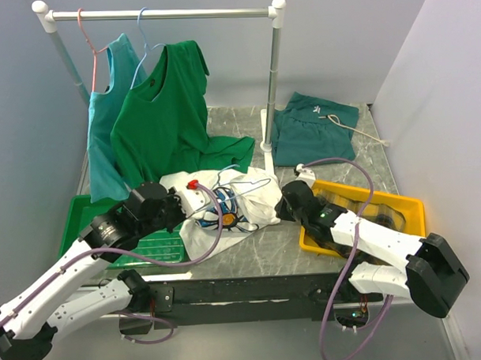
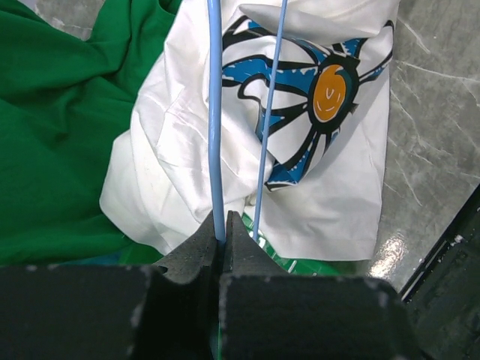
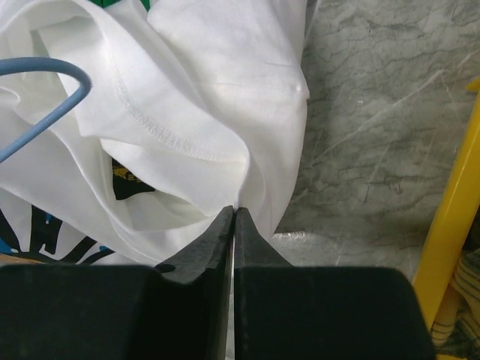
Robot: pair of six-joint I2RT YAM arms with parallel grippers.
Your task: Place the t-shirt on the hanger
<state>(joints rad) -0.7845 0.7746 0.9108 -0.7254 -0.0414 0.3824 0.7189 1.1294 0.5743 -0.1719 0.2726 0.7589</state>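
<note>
The white t-shirt [image 1: 253, 205] with its blue and yellow print lies crumpled on the marble table between my two arms. The thin light-blue hanger [image 1: 231, 183] is held above it. In the left wrist view, my left gripper [image 2: 223, 225] is shut on one wire of the hanger [image 2: 217, 112], above the t-shirt [image 2: 337, 195]. My right gripper [image 3: 234, 211] is shut on a fold of the t-shirt [image 3: 202, 75] at its right edge. The hanger's bend [image 3: 45, 64] shows at the upper left of the right wrist view. From above, the left gripper [image 1: 186, 202] and right gripper [image 1: 279, 202] flank the shirt.
A white rail [image 1: 160, 14] at the back carries a pink hanger [image 1: 85, 31] with a teal shirt [image 1: 105, 137] and a blue hanger with a green shirt [image 1: 163, 119]. A green tray [image 1: 80, 213] sits left, a yellow tray [image 1: 407, 210] right, and a folded teal garment [image 1: 314, 130] back right.
</note>
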